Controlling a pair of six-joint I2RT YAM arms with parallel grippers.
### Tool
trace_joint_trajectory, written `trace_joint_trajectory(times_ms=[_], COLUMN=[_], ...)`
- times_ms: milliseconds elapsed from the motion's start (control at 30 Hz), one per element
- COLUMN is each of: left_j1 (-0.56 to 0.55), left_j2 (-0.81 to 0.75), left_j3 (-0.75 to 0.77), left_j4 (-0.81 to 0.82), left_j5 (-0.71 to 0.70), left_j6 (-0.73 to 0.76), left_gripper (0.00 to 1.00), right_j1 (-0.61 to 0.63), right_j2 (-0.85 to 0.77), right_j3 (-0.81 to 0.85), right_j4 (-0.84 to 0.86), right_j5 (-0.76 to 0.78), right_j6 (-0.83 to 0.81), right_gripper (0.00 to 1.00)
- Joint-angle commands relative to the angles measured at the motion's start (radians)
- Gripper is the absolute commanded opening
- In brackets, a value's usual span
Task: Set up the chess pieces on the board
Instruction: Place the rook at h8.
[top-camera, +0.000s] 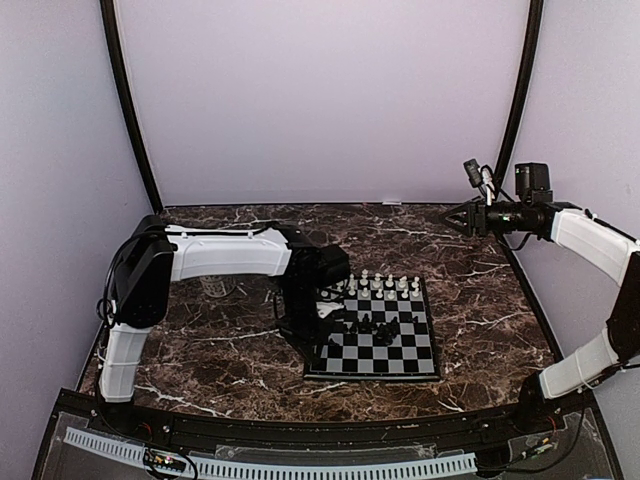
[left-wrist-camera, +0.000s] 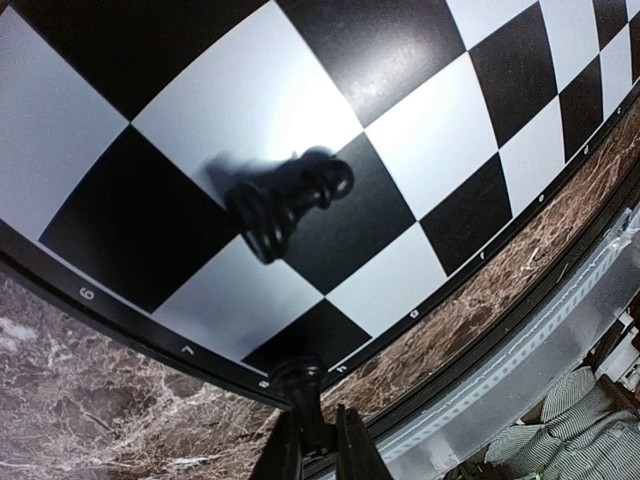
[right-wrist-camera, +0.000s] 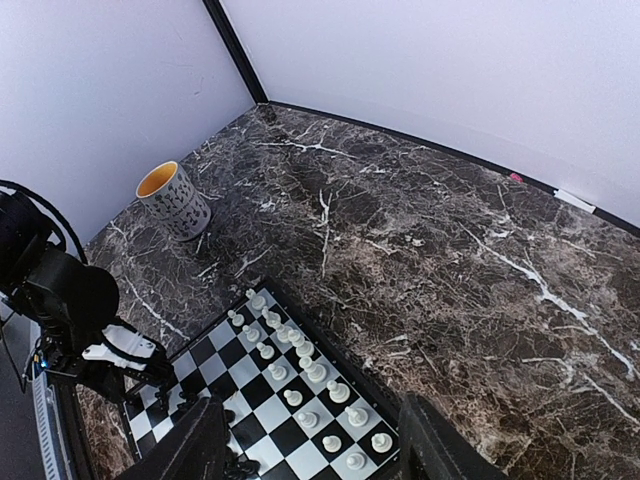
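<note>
While the right arm hangs raised over the far right corner of the bench (top-camera: 230, 365), the right claw (top-camera: 453, 218) stands apart, with nothing between its fingers. The left arm reaches across to the board (top-camera: 395, 356), which lies flat on the bench, right of centre. The left claw (left-wrist-camera: 315, 428) is drawn together at the board's rim, by a corner. As far as the wrist view lets me judge, it is pinched on a small black piece (left-wrist-camera: 298, 378) that sits right at that rim. Just beyond it, a toppled black piece (left-wrist-camera: 285, 205) lies on its side across the squares. The white pieces (top-camera: 385, 287) stand upright in two rows along the board's far edge. Several other black pieces (top-camera: 372, 325) cluster around the middle rows. A patterned mug (right-wrist-camera: 172, 200) stands on the bench to the left, well apart from the board.
</note>
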Motion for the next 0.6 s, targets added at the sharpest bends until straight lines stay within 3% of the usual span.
trace_joint_trajectory(times_ms=[0, 567], left_j1=[-0.003, -0.002], left_j2=[0.004, 0.01], left_j3=[0.028, 0.013], left_j4=[-0.026, -0.022], left_j5=[0.016, 0.032], left_j6=[0.017, 0.024], left_gripper=[0.08, 0.14], right_j1=[-0.003, -0.003], right_j2=[-0.008, -0.008], right_j3=[-0.01, -0.01], right_j4=[0.037, 0.039], right_j5=[-0.014, -0.014], right_j6=[-0.003, -0.003], right_gripper=[0.61, 0.6])
